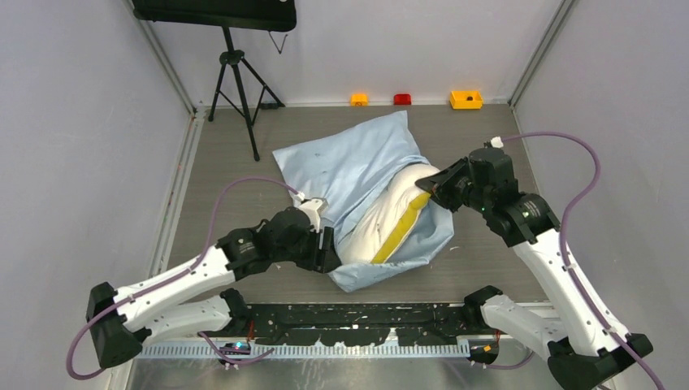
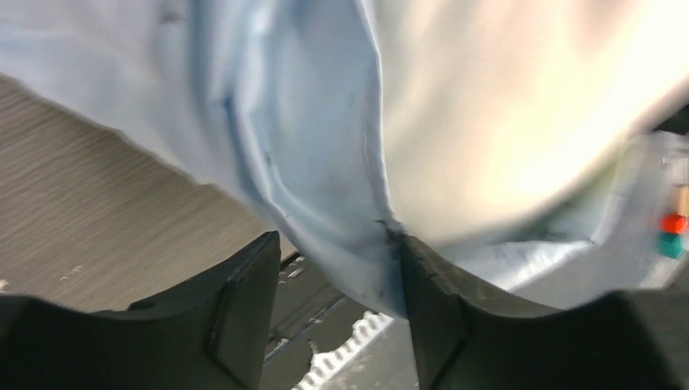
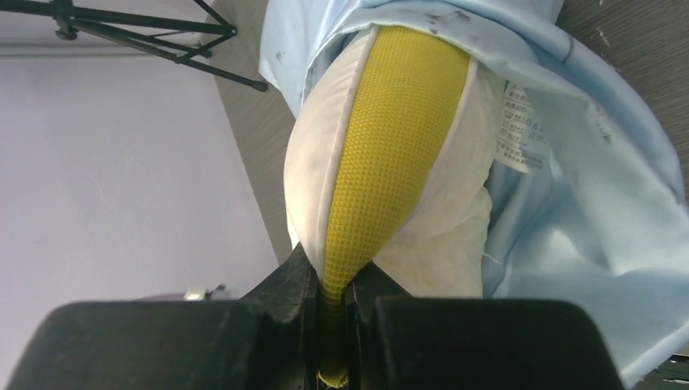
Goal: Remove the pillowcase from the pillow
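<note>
**A:** Nearest us, the left gripper has its jaws apart. The pillowcase hem brushes one finger, but nothing is clamped.

**B:** Further out, the right gripper pinches the pillow by its yellow band. I'd call it half out, with the far end inside.

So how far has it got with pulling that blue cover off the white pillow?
Partly done: the pillow bulges out of the pillowcase opening, yellow band exposed. In hand: the right gripper pinches that band; the left gripper stands open at the fabric's edge. Left: fabric wraps the pillow's near end and sides.
</note>
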Motion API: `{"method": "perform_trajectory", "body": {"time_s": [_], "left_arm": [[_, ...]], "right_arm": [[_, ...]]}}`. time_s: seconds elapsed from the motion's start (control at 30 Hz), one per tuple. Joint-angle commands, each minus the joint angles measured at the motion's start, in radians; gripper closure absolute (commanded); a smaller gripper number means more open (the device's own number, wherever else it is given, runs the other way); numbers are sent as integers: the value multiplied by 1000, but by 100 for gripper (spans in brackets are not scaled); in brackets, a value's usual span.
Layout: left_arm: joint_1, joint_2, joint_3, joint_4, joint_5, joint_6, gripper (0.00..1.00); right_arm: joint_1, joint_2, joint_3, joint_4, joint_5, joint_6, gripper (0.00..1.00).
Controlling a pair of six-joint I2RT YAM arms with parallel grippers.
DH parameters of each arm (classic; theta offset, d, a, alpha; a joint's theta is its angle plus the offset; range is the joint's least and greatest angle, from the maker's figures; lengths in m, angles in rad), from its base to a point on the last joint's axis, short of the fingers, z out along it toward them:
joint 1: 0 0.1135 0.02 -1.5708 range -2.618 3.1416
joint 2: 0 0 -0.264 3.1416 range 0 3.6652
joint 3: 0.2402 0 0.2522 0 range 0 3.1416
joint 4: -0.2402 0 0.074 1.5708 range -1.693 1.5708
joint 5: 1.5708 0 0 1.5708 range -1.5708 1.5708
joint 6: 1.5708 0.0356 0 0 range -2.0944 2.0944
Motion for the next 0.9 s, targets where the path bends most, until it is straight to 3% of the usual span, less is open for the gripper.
{"method": "perform_trajectory", "body": {"time_s": [0.0, 0.17, 0.23, 0.3, 0.37, 0.53, 0.87], "left_arm": [[-35, -58, 85, 84, 66, 3, 34], [-53, -30, 50, 178, 160, -49, 23], [-57, 10, 54, 103, 124, -58, 23], [-58, 60, 71, -41, 21, -76, 25], [-52, 79, 46, -82, -61, -101, 28], [5, 48, -77, -10, -120, -164, 42], [54, 198, -144, 104, -149, -145, 42]], "right_arm": [[-5, 27, -19, 214, -40, 65, 100], [-4, 48, -21, 244, -52, 76, 100], [-4, 54, -11, 244, -46, 76, 100], [-4, 60, 4, 246, -46, 77, 100], [-4, 63, 24, 246, -48, 80, 100], [-4, 52, 68, 238, -40, 84, 100], [-10, 15, 214, 135, -7, 65, 100]]}}
